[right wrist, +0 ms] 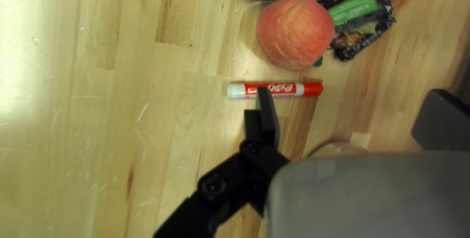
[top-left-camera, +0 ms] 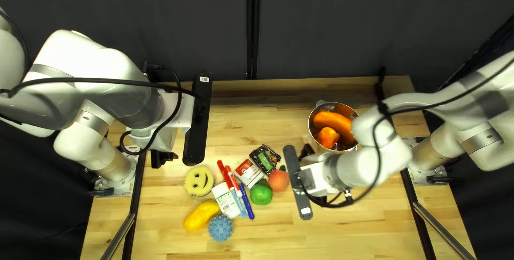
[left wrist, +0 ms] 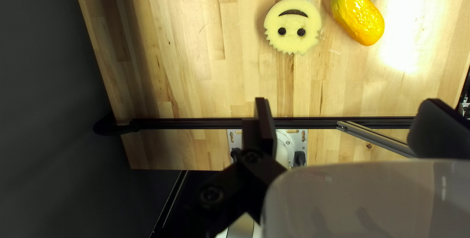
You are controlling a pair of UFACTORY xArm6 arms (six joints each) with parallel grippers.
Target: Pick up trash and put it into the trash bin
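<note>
Black-and-green torn wrapper (top-left-camera: 265,158) lies at the far side of the item cluster; in the right wrist view the wrapper (right wrist: 362,8) is past the peach (right wrist: 295,32). A metal pot (top-left-camera: 314,143) holding orange items stands behind my right arm. My right gripper (top-left-camera: 316,177) hangs right of the peach, largely covered by its mount; in its wrist view the right gripper (right wrist: 353,118) is open, a red-and-white marker (right wrist: 282,89) just beyond one finger. My left gripper (top-left-camera: 163,158) is above the table's left side; seen from its wrist, the left gripper (left wrist: 351,120) is open and holds nothing.
Around the wrapper are a white-and-red bottle (top-left-camera: 249,173), green object (top-left-camera: 261,192), several pens, white bottle (top-left-camera: 227,200), smiling sponge (top-left-camera: 198,181), yellow mango-like item (top-left-camera: 201,216) and spiky blue ball (top-left-camera: 220,228). Black rails (left wrist: 196,124) run along the table's sides.
</note>
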